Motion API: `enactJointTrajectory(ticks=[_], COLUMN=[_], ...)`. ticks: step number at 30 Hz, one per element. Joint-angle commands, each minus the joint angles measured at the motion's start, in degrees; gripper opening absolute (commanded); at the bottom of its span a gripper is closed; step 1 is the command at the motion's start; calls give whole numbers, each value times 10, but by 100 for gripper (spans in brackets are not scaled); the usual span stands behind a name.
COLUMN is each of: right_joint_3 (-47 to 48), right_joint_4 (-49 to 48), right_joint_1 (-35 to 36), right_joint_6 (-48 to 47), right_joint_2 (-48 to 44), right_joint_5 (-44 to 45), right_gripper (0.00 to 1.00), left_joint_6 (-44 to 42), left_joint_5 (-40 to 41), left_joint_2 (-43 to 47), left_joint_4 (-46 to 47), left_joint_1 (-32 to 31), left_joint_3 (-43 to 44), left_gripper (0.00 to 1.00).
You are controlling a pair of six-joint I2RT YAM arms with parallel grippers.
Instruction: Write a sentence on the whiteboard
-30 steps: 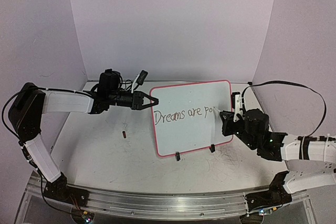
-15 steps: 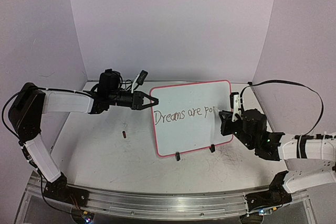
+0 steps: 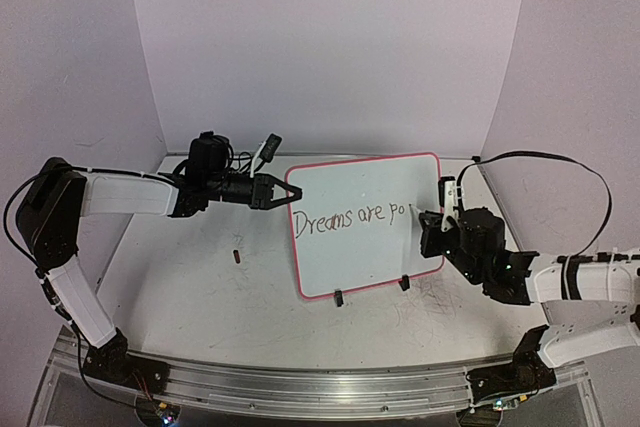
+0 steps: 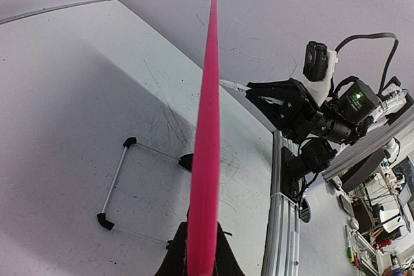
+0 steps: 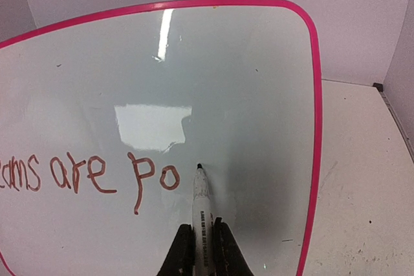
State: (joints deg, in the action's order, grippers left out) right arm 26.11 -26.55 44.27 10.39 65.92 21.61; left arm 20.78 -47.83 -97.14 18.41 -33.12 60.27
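The whiteboard [image 3: 362, 259] stands tilted on the table, pink-rimmed, on two black clip feet. The sentence [image 3: 350, 217] reads "Dreams are po" in thin reddish-brown letters [image 5: 97, 174]. My left gripper [image 3: 291, 192] is shut on the board's left rim, which appears edge-on as a pink strip [image 4: 207, 127] between its fingers [image 4: 228, 258]. My right gripper [image 5: 202, 232] is shut on a white marker [image 5: 202, 206]. The marker's dark tip touches the board [image 5: 252, 75] just right of the "o". From above, the right gripper [image 3: 430, 230] sits at the board's right edge.
A small brown cap-like piece [image 3: 236, 256] lies on the scuffed table, left of the board. The board's wire stand [image 4: 116, 182] rests behind it. A metal rail [image 3: 300, 382] runs along the near edge. Walls enclose three sides, and a black cable [image 3: 560, 162] loops over the right arm.
The right gripper and marker have edged slightly, uncovering the finished "o". The left gripper and the board have not moved.
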Motion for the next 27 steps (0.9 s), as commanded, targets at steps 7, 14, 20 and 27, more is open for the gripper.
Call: enactJointTrajectory(ticks=[7, 14, 20, 27], right_joint_3=[23, 18, 17, 10], right_joint_4=[-36, -27, -11, 10], right_joint_1=[-5, -5, -5, -5], right_joint_6=[-2, 0, 11, 22], right_joint_2=[16, 17, 19, 7], right_joint_5=[-5, -27, -36, -27], right_gripper=[0, 0, 0, 0], left_joint_6=[-14, -14, -14, -14], left_joint_5=[20, 20, 20, 19], left_joint_2=[17, 15, 17, 18], left_joint_4=[-19, -19, -19, -19], left_joint_1=[1, 1, 1, 1], left_joint_3=[8, 8, 7, 7], left_gripper=[0, 0, 0, 0])
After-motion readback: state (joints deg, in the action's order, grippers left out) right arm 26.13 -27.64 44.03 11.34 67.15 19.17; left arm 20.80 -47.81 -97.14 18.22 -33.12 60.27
